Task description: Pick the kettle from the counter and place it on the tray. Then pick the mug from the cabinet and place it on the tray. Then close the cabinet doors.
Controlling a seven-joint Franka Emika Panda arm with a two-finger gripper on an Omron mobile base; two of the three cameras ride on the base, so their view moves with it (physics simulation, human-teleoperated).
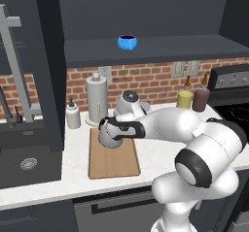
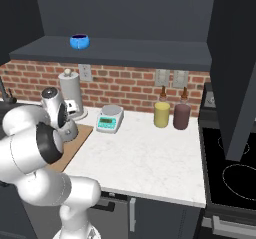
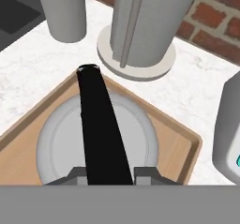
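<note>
The grey kettle [image 1: 110,139] is at the far end of the wooden tray [image 1: 115,162] on the white counter [image 1: 160,153]. My gripper [image 1: 108,126] comes in from the right and is shut on its black arched handle [image 3: 97,120]. In the hand view the handle runs up between my gripper's [image 3: 107,174] fingertips, over the kettle's round grey top [image 3: 54,143] and the tray's corner [image 3: 183,145]. Whether the kettle rests on the tray or hangs just above it, I cannot tell. The blue mug [image 1: 127,42] [image 2: 79,41] stands on the shelf of the open cabinet [image 1: 165,49].
A paper-towel cylinder [image 1: 97,100] and a soap dispenser [image 1: 73,115] stand just behind the tray. A kitchen scale [image 2: 110,118] and two bottles [image 2: 161,114] are to the right. The sink [image 1: 29,160] lies left, the stove [image 2: 235,175] right. Open cabinet doors [image 1: 48,66] [image 2: 235,68] hang at both sides.
</note>
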